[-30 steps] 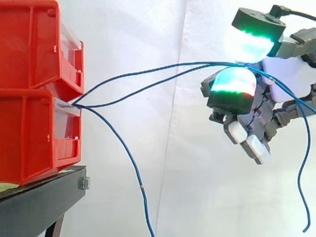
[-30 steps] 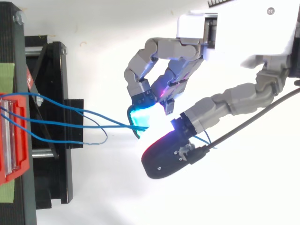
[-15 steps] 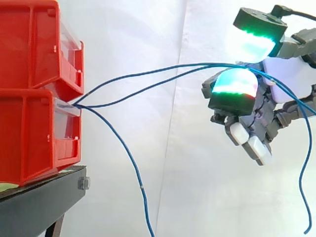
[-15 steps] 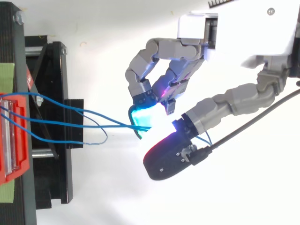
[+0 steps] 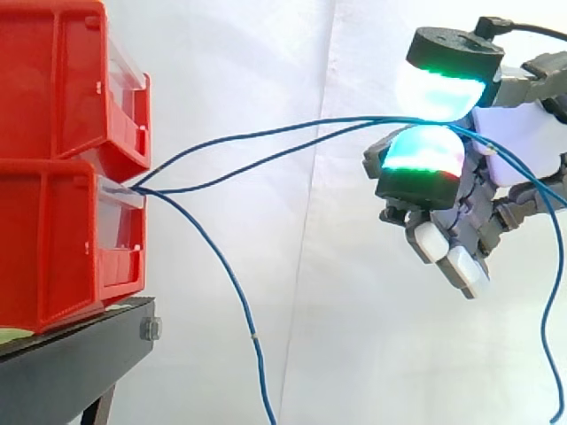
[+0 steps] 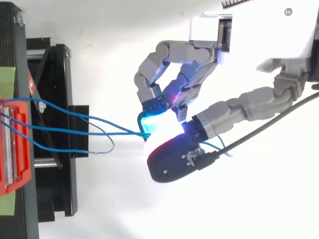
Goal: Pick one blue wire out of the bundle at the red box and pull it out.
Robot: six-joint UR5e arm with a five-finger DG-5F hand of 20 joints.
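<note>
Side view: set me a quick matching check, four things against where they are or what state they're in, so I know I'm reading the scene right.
Things:
1. red bins
2. robot hand
3. black stand
4. loose blue wire

Places and states:
A. droops from the lower bin's front toward the bottom edge
B. stacked one on the other at the left
C. under the bins, lower left
D. at the right, pinching the upper blue wires

Pairs: 1-B, 2-D, 3-C, 4-A.
</note>
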